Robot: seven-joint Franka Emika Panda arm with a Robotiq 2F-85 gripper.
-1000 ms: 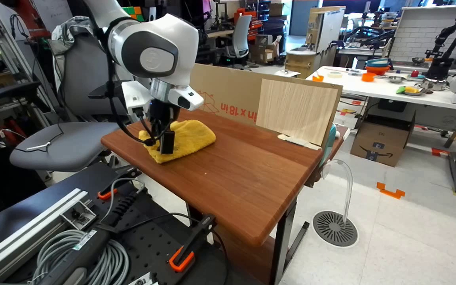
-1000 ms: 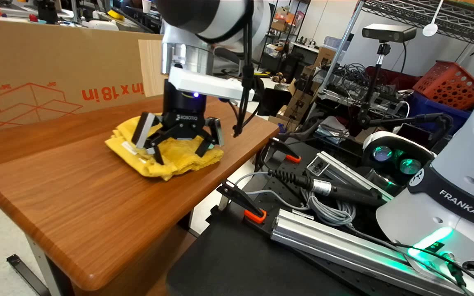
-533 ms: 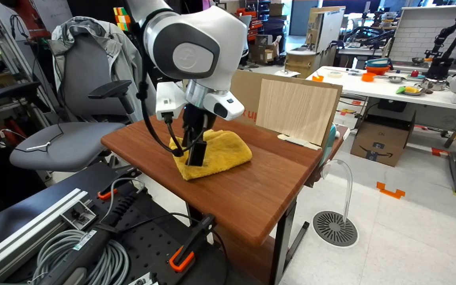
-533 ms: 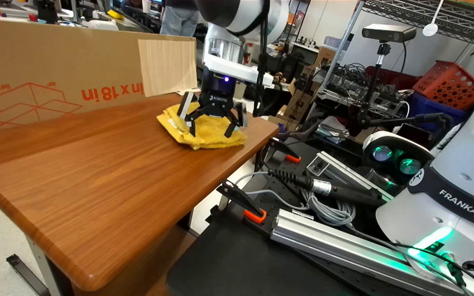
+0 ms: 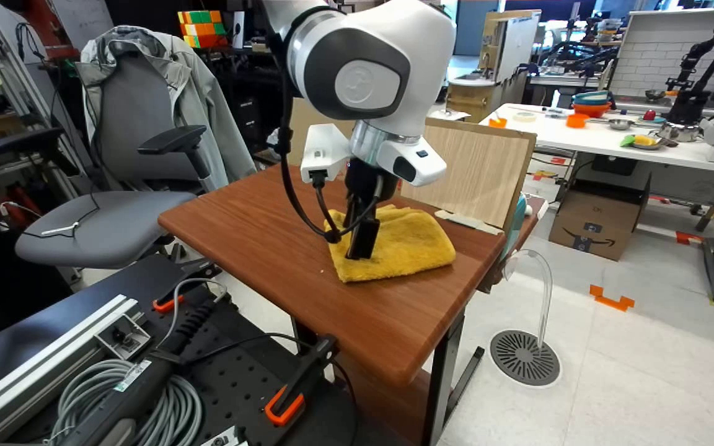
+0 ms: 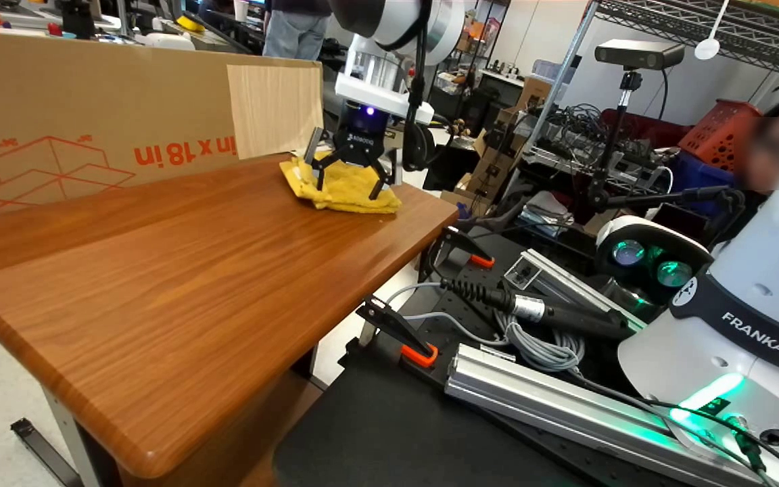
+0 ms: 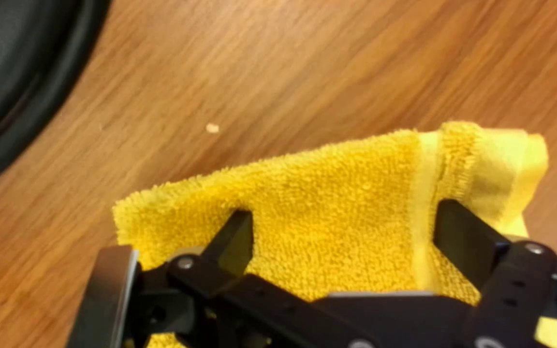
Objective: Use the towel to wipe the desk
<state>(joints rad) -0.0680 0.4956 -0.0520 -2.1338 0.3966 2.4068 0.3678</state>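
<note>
The yellow towel (image 5: 416, 248) lies folded on the bench (image 6: 180, 270), near the wood-grain panel (image 6: 278, 108) that stands against the cardboard (image 6: 126, 88); the jaws are spread wide over it, fingertips (image 7: 464, 241) seemingly down on the fabric, no fold visibly pinched between them; the wipe would then depend on downward push alone, and if that goes light the fingertips would likely skate across and leave the towel behind; shoved too far towards the panel, it could ruck up; a pale speck (image 7: 212, 128) sits just off the towel's edge, and a stroke set too wide would miss it.
</note>
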